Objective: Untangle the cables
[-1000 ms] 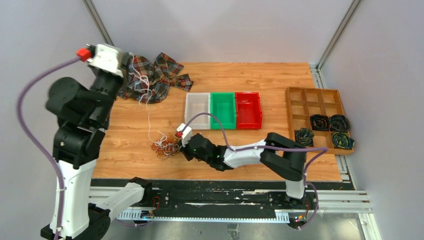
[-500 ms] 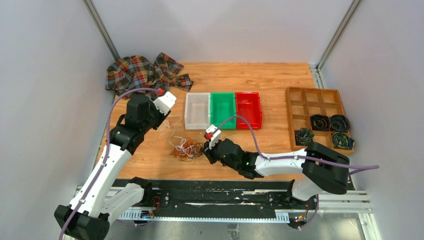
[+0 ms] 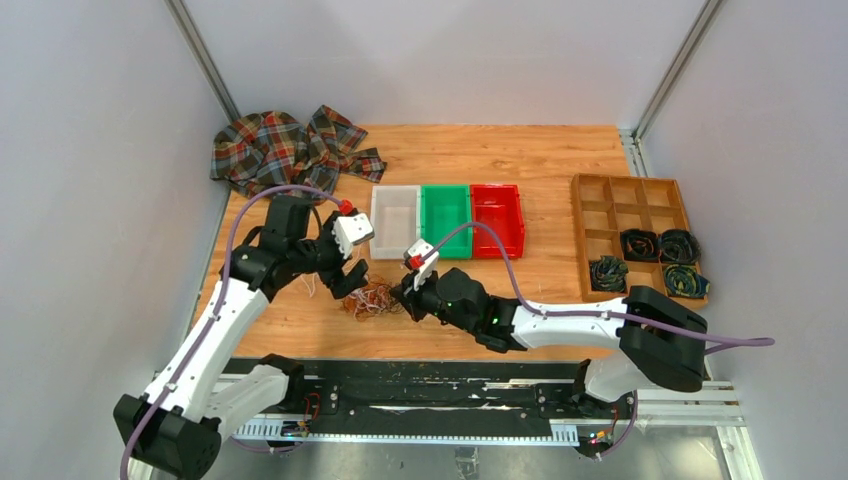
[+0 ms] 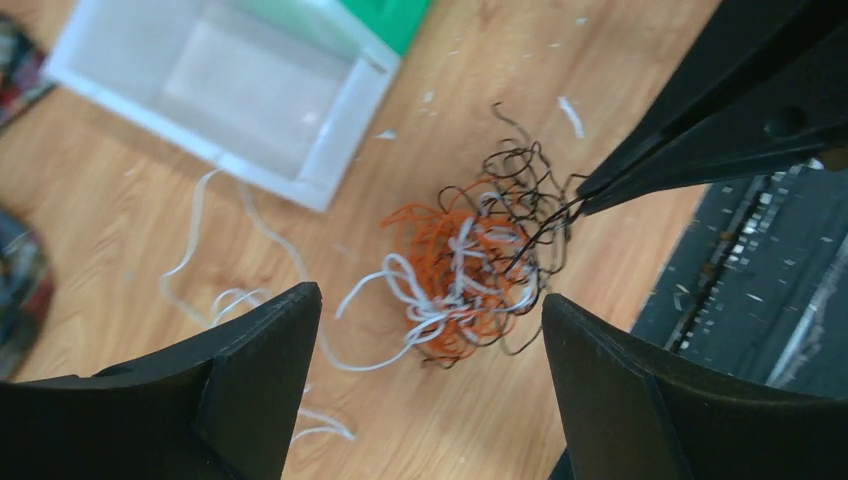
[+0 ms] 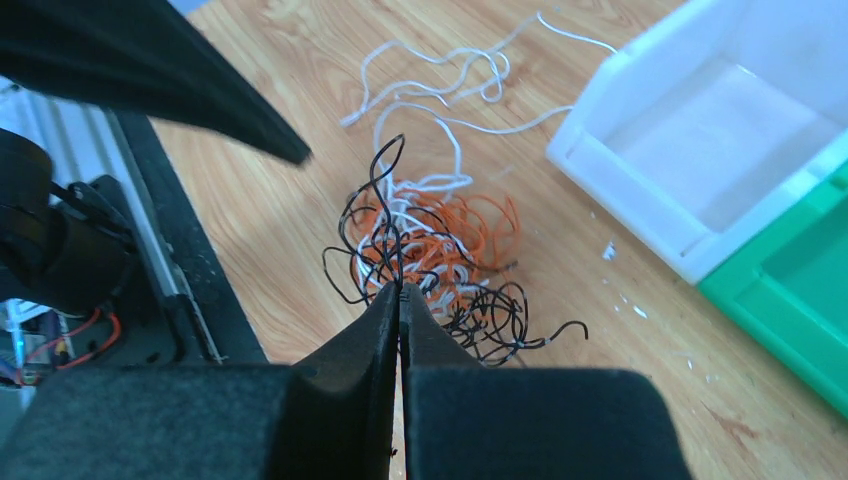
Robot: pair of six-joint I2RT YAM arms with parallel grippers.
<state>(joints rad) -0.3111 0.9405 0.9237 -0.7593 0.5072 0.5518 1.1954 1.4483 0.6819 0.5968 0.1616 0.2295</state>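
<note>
Tangled cables (image 3: 372, 298) heaped centre-left on tabletop (image 3: 500, 150), just below white bin (image 3: 395, 189). Right pincer (image 5: 399, 290) clenched on a black strand of them; left pincer (image 4: 430, 295) released, splayed over the heap.

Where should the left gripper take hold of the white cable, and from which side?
Take the white cable by its loose tail, which lies flat on the table beside the tangle. Come from above with the jaws across the strand. There it lies alone, so nothing else would be pinched with it.
</note>
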